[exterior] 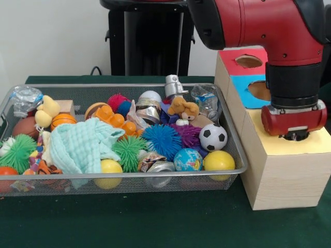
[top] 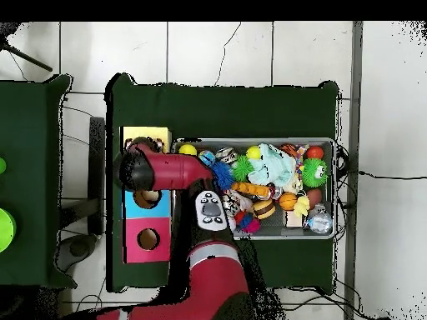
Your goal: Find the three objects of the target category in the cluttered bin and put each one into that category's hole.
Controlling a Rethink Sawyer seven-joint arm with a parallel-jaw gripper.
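Green table (exterior: 155, 217), front view. My red and black arm (exterior: 269, 26) comes down over the pale wooden box (exterior: 282, 170). The box's long axis runs from near to far, and its holes face upward. Its top carries a yellow panel (exterior: 320, 142) nearest, then a blue panel (exterior: 243, 85), then a red panel (exterior: 232, 57).

Just beside the box lies the silver wire-mesh bin (exterior: 243, 165), its long axis crosswise. It is heaped with a pale green cloth (exterior: 80, 144), a blue spiky ball (exterior: 162, 139), a yellow ball (exterior: 219, 160) and a black-and-white football (exterior: 213, 137).

My claw (exterior: 296, 136) sits at the yellow panel's hole. I cannot tell whether it is clenched or released.
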